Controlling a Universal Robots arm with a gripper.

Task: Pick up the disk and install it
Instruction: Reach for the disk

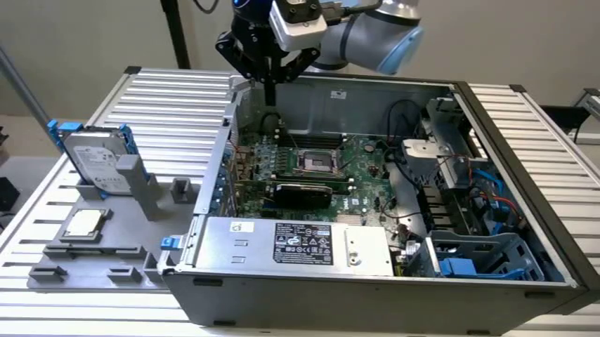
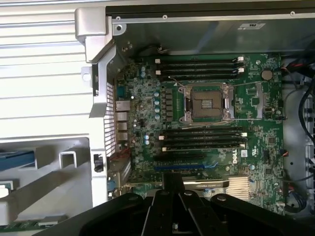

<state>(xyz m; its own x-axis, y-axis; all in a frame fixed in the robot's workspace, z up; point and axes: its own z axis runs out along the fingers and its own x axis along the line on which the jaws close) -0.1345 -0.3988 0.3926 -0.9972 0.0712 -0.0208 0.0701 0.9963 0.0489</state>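
One shut pincer (image 1: 270, 98), holding nothing. Hangs over case (image 1: 375, 305) corner, motherboard (image 2: 206, 103) straight below. Judged step: reach for disk (image 1: 98, 160). To do well: spread jaws before descent, drop from above onto top edge, clamp across flat faces, pull straight up, avoid tilting against holder (image 1: 140, 184). Find blue-framed disk well apart from pincer: lower, outside case, toward the exterior view's left, standing on edge in grey holder on worktop (image 1: 168, 91), untouched.

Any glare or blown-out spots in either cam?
Wrist view: ribbed table beside the case washes out to white; circuit board reads fine. Exterior view: even light, soft sheen on the disk, case interior slightly shaded.
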